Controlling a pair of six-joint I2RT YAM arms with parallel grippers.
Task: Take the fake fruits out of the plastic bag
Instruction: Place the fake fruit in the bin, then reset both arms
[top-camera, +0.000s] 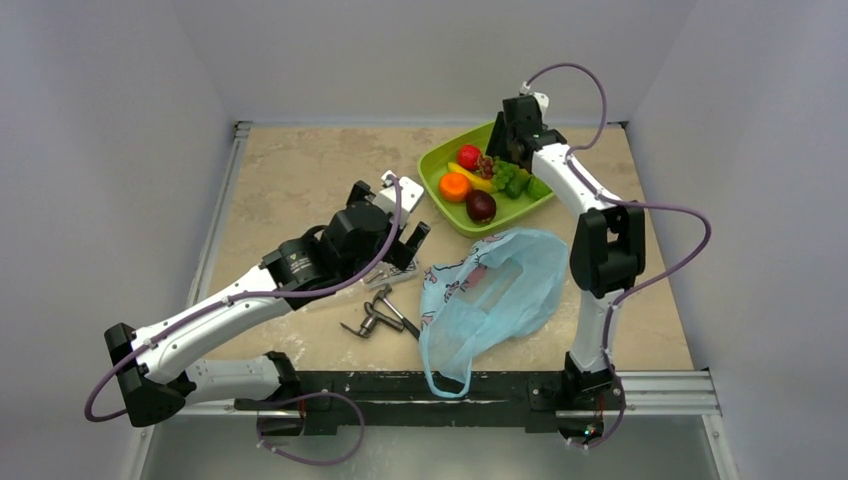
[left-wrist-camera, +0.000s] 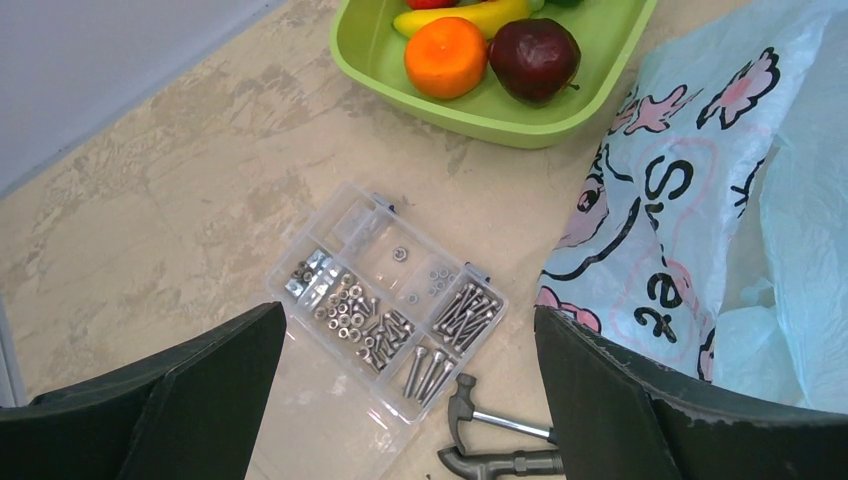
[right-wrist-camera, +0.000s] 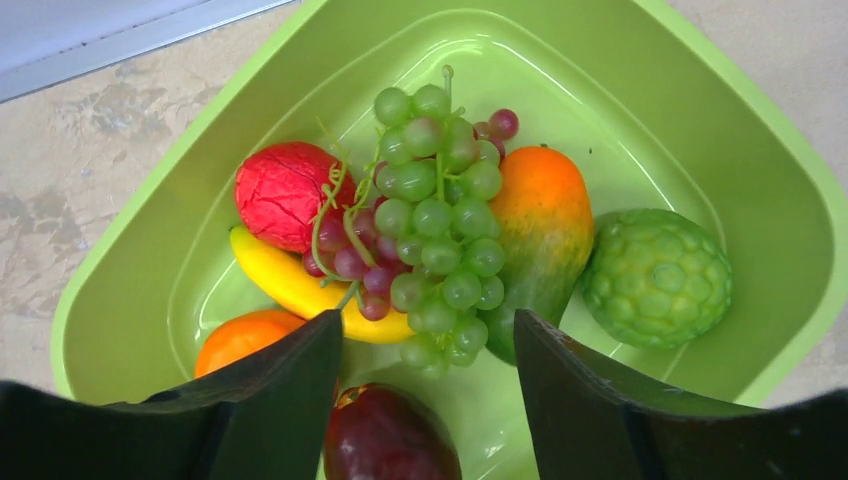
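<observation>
I am holding my right gripper (right-wrist-camera: 428, 345) open above the fake fruits (right-wrist-camera: 440, 220) in the tray (right-wrist-camera: 650, 100); the plastic bag (top-camera: 510, 280) probably needs checking.

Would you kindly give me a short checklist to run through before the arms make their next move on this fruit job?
1. Fruits out: yellow plastic banana, round orange, dark red apple and green grape bunch lie in the lime-green plastic tray: ok.
2. Bag emptied: thin light-blue printed plastic bag lies slumped; its inside is mostly hidden: cannot tell.
3. Right gripper free: open above the tray, holding nothing: ok.
4. Left gripper free: open above the clear plastic screw box: ok.
5. Bag's surroundings uncluttered: grey metal tools lie close beside it: not ok.
</observation>
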